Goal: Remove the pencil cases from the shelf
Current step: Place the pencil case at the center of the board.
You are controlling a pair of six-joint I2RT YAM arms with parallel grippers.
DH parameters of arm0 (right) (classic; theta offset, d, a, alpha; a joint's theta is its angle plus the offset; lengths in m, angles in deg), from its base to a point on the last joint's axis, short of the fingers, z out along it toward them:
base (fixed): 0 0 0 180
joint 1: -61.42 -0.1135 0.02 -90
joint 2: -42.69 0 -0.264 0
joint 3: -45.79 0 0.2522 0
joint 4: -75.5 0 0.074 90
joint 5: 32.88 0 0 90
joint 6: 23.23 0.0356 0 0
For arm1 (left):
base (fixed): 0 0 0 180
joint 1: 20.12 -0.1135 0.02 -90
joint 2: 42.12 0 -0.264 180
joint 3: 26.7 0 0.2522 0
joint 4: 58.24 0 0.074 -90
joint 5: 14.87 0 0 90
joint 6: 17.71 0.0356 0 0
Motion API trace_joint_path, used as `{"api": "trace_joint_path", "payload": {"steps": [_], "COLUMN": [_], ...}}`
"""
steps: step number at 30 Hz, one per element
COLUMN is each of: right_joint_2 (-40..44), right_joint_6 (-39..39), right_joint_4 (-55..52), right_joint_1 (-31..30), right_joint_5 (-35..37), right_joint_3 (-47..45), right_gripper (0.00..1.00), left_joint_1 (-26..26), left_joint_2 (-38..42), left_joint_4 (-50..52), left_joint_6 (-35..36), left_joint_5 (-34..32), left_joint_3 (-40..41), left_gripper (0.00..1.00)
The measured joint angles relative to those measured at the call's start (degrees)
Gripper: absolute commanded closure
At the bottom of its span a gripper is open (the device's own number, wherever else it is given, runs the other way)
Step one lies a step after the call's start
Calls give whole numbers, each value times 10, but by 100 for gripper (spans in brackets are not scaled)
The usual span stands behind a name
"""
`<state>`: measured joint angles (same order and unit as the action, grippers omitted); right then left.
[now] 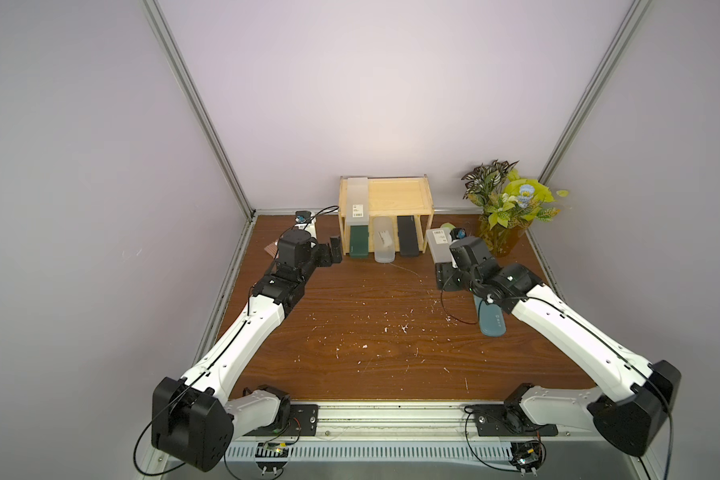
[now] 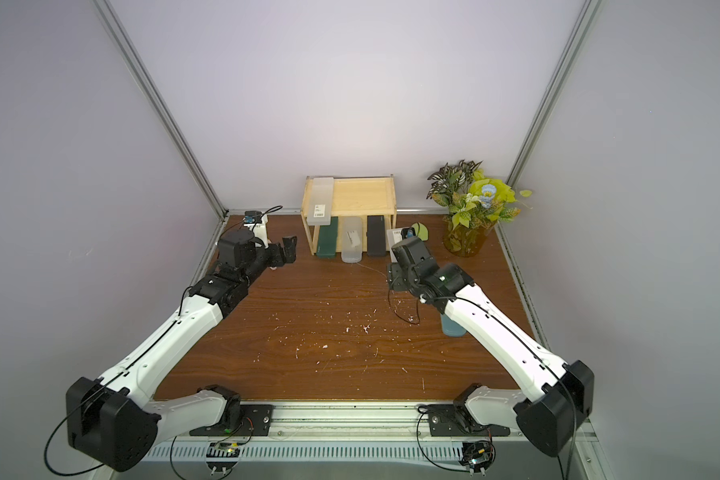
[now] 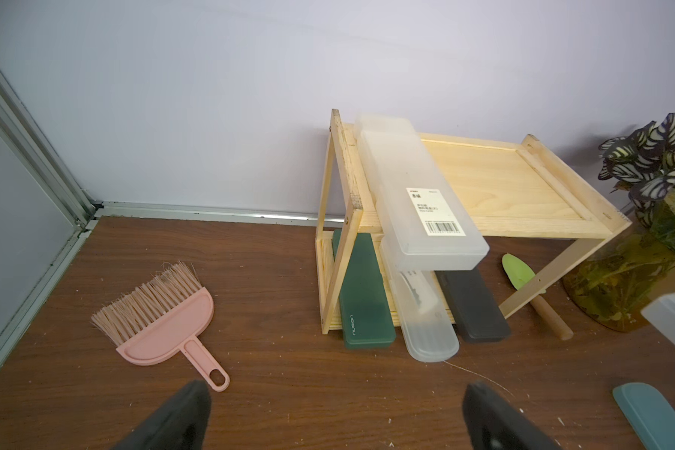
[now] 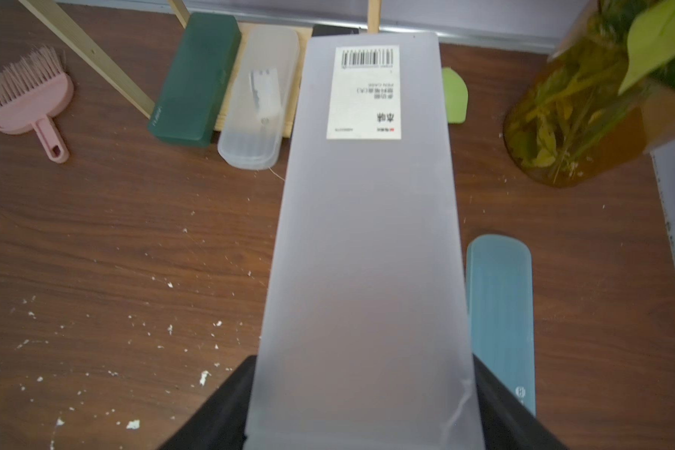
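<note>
Right now, in both top views, the shelf stands at twelve o'clock on the table, against the far wall. On its upper board, along the nine o'clock edge, lies the top frosted case, its barcode end poking out over the front. Under it, on the lower board, three cases lie side by side and stick out toward six o'clock: the dark green case at the nine o'clock side, the clear case in the middle and the black case at the three o'clock side. The right gripper pinches the near end of the held frosted case, one finger on each long side. That case is off the shelf, just beside its three o'clock post, with the barcode end pointing to twelve; I cannot tell whether it touches the table. The teal case lies flat on the table at about three o'clock, partly under the right arm. The left gripper hangs at about ten o'clock with its fingers spread wide and nothing between them, facing the shelf. A pink brush lies near it, a green trowel lies beside the shelf's three o'clock side, and a vase of leaves stands at two o'clock.
</note>
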<state>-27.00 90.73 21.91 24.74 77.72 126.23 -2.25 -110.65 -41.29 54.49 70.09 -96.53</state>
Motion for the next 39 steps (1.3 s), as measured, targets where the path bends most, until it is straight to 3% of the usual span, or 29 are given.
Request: {"api": "trace_joint_path", "payload": {"steps": [5,12,26,39], "right_joint_2": [63,41,-24,-49], "right_joint_6": [40,76,100,99], "right_joint_4": [32,110,274,318], "right_joint_1": [0,0,20,35], "right_joint_5": [-3,-19,-32,-43], "right_joint_3": [-157,-293,-355,-379], "right_gripper": [28,27,26,19], "left_joint_1": [0,2,2,3], "left_joint_2": [0,0,0,-14], "left_joint_4": [-7,-10,-17,-22], "left_joint_6": [-13,-20,-20,-20], "left_joint_5": [11,16,15,15], "left_joint_3": [14,17,23,30], "left_gripper": [0,0,0,0]}}
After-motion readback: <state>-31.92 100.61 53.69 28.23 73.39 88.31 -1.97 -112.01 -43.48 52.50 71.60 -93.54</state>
